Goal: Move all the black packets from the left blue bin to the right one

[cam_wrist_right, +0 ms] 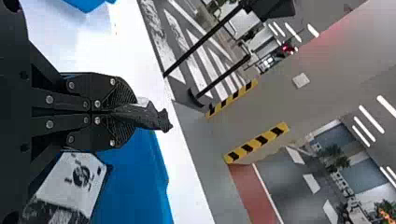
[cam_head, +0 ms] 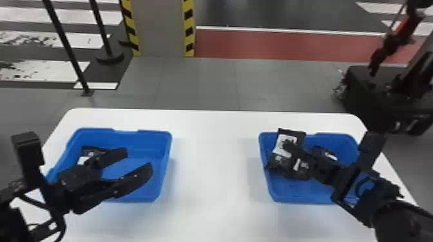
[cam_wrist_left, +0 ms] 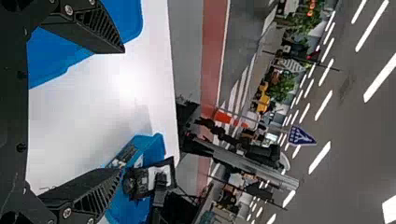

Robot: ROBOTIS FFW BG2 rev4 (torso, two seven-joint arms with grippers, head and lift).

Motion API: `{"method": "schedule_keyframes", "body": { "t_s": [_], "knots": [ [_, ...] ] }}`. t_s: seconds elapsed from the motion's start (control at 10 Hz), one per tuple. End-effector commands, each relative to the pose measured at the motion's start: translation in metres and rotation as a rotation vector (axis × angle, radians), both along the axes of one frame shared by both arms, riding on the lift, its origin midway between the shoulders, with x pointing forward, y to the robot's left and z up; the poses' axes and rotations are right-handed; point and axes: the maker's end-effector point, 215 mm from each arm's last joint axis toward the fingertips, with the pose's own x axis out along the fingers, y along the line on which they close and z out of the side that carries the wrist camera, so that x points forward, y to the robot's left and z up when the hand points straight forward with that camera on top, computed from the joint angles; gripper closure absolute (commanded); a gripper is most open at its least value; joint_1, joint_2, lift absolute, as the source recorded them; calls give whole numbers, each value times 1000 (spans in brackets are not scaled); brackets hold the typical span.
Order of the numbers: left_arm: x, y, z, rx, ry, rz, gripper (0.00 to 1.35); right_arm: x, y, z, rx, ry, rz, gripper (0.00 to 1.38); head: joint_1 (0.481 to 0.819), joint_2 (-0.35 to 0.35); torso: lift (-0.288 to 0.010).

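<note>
"Supporting your whole job is the white table (cam_head: 212,144), with the left blue bin (cam_head: 146,141) and the right blue bin (cam_head: 303,194) well apart on it. What do your grippers do there?"

"Your left gripper (cam_head: 138,159) has its fingers spread over the left bin, grasping nothing, probably placed for the next pick. Your right gripper (cam_head: 287,146) is clenched on a black packet (cam_head: 298,135) above the right bin, likely so you can drop it in. Mind the inner wall; the packet is close enough to snag."

"And what do your bins contain?"

"In your right one lie at least two other packets (cam_head: 286,172), near and partly behind the right gripper, so you can't count them surely. Your left one has at least one remaining packet (cam_head: 91,150), partly behind the left gripper, its white label (cam_head: 83,160) showing."
</note>
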Motion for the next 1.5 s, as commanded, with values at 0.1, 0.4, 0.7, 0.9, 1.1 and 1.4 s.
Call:
{"method": "schedule_keyframes", "body": {
  "t_s": [0.1, 0.4, 0.7, 0.9, 1.1, 1.4],
  "knots": [
    [1, 27, 26, 74, -71, 88, 125, 12, -61, -10, -68, 25, -93, 1288, 695, -44, -110],
    [-6, 51, 42, 108, -119, 155, 124, 2, -66, -9, -55, 45, -96, 535, 695, -77, -110],
    [-13, 90, 36, 208, -78, 249, 139, -24, -61, 60, -146, -103, -141, 142, 695, -48, -110],
    [-20, 140, 30, 313, -25, 383, 139, -59, -33, 100, -108, -172, -108, 194, 695, 6, -110],
    [-22, 183, 28, 407, 1, 475, 136, -90, -8, 133, -77, -222, -80, 196, 695, 90, -110],
    [-3, 215, -36, 401, 149, 508, 134, -115, 17, 163, -41, -269, -32, 196, 695, 219, -110]
  ]
}}
